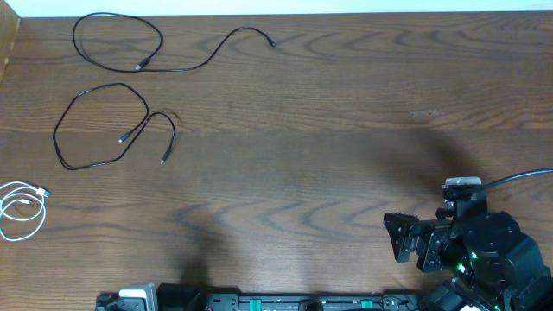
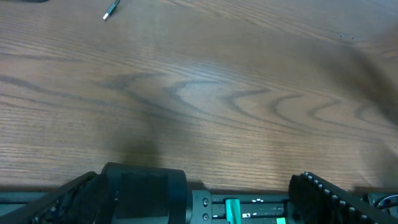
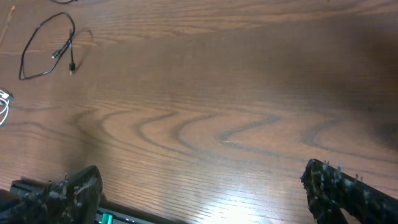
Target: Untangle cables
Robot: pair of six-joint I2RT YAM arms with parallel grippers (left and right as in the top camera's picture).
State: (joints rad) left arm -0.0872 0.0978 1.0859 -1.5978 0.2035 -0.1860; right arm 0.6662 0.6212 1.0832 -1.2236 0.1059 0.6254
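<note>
- On the tabletop [image 1: 328, 130], at its left, the white cable [image 1: 26, 206] and black cables [image 1: 56, 138] lie apart.
- Wide and empty: left hand [image 2: 199, 193], right hand [image 1: 400, 239].
- A careless pull may drag loops together.

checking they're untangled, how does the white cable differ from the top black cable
The white cable is white, the top black cable black. The white cable is coiled in tight loops; the top black cable lies in one wide loop with a long tail. Both lie separate, untouched.
</note>
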